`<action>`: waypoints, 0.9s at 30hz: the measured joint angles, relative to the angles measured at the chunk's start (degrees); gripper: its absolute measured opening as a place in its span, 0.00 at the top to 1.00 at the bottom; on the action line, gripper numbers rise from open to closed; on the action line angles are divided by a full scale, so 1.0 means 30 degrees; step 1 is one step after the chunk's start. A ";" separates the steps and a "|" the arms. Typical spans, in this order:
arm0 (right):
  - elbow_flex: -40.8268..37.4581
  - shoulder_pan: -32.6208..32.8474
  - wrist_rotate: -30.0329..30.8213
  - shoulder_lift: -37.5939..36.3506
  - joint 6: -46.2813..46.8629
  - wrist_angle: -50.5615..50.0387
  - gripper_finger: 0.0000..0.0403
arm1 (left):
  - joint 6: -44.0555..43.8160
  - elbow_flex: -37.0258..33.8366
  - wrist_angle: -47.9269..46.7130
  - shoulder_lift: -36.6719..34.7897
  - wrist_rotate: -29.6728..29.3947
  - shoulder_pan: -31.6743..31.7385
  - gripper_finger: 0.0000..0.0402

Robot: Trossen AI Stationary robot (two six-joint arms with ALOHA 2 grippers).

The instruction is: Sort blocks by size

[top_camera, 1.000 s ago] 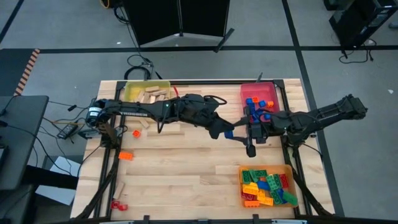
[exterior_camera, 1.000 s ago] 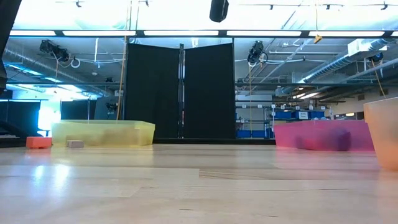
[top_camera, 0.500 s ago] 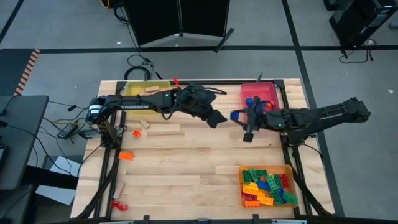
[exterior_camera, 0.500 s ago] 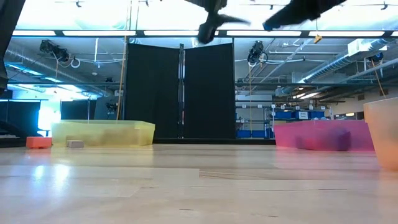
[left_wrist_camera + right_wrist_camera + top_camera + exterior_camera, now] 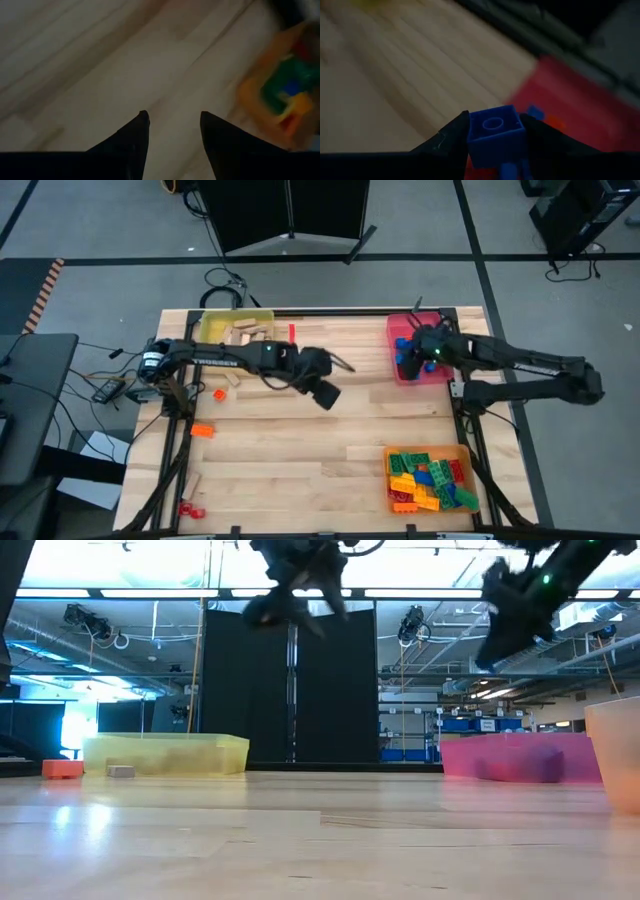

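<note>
— Right gripper (image 5: 492,131) first: clamped on a small blue studded brick (image 5: 496,134), raised over the red tray (image 5: 408,332)'s near edge; brick itself lost behind the dark fingers from above.

— Left gripper (image 5: 171,129)?

— Raised over bare table (image 5: 300,450) near the middle, jaws parted, nothing between them. Blurred orange tray (image 5: 280,95) beyond, green and blue blocks only smears.

— Rest of the blocks?

— Mixed bricks piled in the orange tray at the front right. Tan wooden blocks (image 5: 245,332) in the yellow tray (image 5: 212,330). Loose orange bricks (image 5: 202,430) near the table's left edge. Red tray's contents hard to count, partly hidden under the right arm.
</note>
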 joint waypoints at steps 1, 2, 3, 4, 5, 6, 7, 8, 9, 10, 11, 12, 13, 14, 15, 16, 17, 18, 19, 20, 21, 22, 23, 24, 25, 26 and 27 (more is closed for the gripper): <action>0.0000 -0.0610 -0.0309 0.0184 0.0378 -0.0593 0.58 | -0.0184 0.0000 -0.0613 0.0000 -0.0253 -0.0256 0.54; 0.0000 -0.1247 -0.0600 0.0425 0.0739 -0.1195 0.58 | -0.0425 0.0000 -0.1270 0.0000 -0.0529 -0.0518 0.54; 0.0000 -0.1841 -0.0856 0.0679 0.1001 -0.1647 0.58 | -0.0712 0.0000 -0.1864 0.0000 -0.0810 -0.0787 0.54; 0.0000 -0.2386 -0.1209 0.0968 0.1233 -0.1937 0.58 | -0.0968 0.0000 -0.2471 0.0000 -0.1077 -0.1063 0.54; -0.0001 -0.2886 -0.1495 0.1259 0.1388 -0.2163 0.58 | -0.1204 0.0000 -0.3100 0.0000 -0.1290 -0.1358 0.54; -0.0091 -0.3379 -0.1843 0.1531 0.1444 -0.2198 0.58 | -0.1370 0.0000 -0.3600 0.0000 -0.1532 -0.1648 0.54; -0.0186 -0.3832 -0.2197 0.1855 0.1431 -0.2236 0.58 | -0.1448 0.0000 -0.3966 0.0000 -0.1796 -0.1986 0.54; -0.0283 -0.4256 -0.2413 0.2194 0.1354 -0.2242 0.58 | -0.1464 0.0000 -0.4214 0.0000 -0.2032 -0.2324 0.54; -0.0410 -0.4705 -0.2642 0.2551 0.1283 -0.2190 0.58 | -0.1476 0.0000 -0.4474 0.0000 -0.2172 -0.2685 0.54; -0.0568 -0.5163 -0.2804 0.2915 0.1222 -0.2215 0.58 | -0.1478 0.0000 -0.4729 0.0000 -0.2208 -0.3056 0.54; -0.0718 -0.5597 -0.3052 0.3285 0.1208 -0.2248 0.58 | -0.1478 0.0000 -0.5010 0.0000 -0.2228 -0.3422 0.54; -0.0898 -0.6002 -0.3439 0.3664 0.1213 -0.2172 0.58 | -0.1478 0.0000 -0.5321 0.0000 -0.2228 -0.3816 0.54; -0.1124 -0.6387 -0.3874 0.4033 0.1206 -0.2050 0.58 | -0.1486 0.0000 -0.5678 0.0000 -0.2228 -0.4216 0.54; -0.1374 -0.6730 -0.4342 0.4384 0.1149 -0.1925 0.57 | -0.1487 0.0000 -0.6066 0.0000 -0.2228 -0.4644 0.54; -0.1592 -0.7016 -0.4784 0.4703 0.1074 -0.1751 0.57 | -0.1501 0.0000 -0.6360 0.0000 -0.2220 -0.5065 0.54; -0.1760 -0.7240 -0.5113 0.5031 0.0960 -0.1575 0.56 | -0.1605 0.0000 -0.6570 0.0000 -0.2178 -0.5512 0.54; -0.1859 -0.7407 -0.5377 0.5346 0.0863 -0.1433 0.54 | -0.1868 0.0000 -0.6879 0.0000 -0.2118 -0.5962 0.54; -0.1909 -0.7527 -0.5547 0.5620 0.0800 -0.1387 0.53 | -0.2123 0.0000 -0.7251 0.0000 -0.2046 -0.6386 0.54; -0.1923 -0.7616 -0.5647 0.5861 0.0785 -0.1394 0.51 | -0.2444 0.0000 -0.7569 0.0000 -0.1934 -0.6814 0.54; -0.1923 -0.7640 -0.5658 0.6052 0.0797 -0.1373 0.50 | -0.2739 0.0000 -0.7880 0.0000 -0.1703 -0.7266 0.54; -0.1923 -0.7642 -0.5658 0.6172 0.0915 -0.1354 0.48 | -0.2943 0.0000 -0.8278 0.0000 -0.1434 -0.7694 0.54; -0.1923 -0.7637 -0.5659 0.6217 0.1126 -0.1351 0.46 | -0.3088 0.0000 -0.8671 0.0000 -0.1290 -0.8130 0.54; -0.1923 -0.7637 -0.5665 0.6224 0.1384 -0.1301 0.45 | -0.3290 0.0000 -0.9012 0.0000 -0.1103 -0.8564 0.54; -0.1923 -0.7637 -0.5665 0.6210 0.1691 -0.1231 0.43 | -0.3457 0.0000 -0.9394 0.0000 -0.1055 -0.8979 0.54; -0.1923 -0.7637 -0.5673 0.6130 0.1963 -0.1181 0.41 | -0.3602 0.0000 -0.9780 0.0000 -0.1014 -0.9384 0.54; -0.1923 -0.7637 -0.5681 0.6005 0.2270 -0.1163 0.40 | -0.3724 0.0000 -1.0201 0.0000 -0.0982 -0.9776 0.54; -0.1923 -0.7632 -0.5760 0.5840 0.2544 -0.1126 0.38 | -0.3883 0.0000 -1.0776 0.0000 -0.0982 -1.0138 0.54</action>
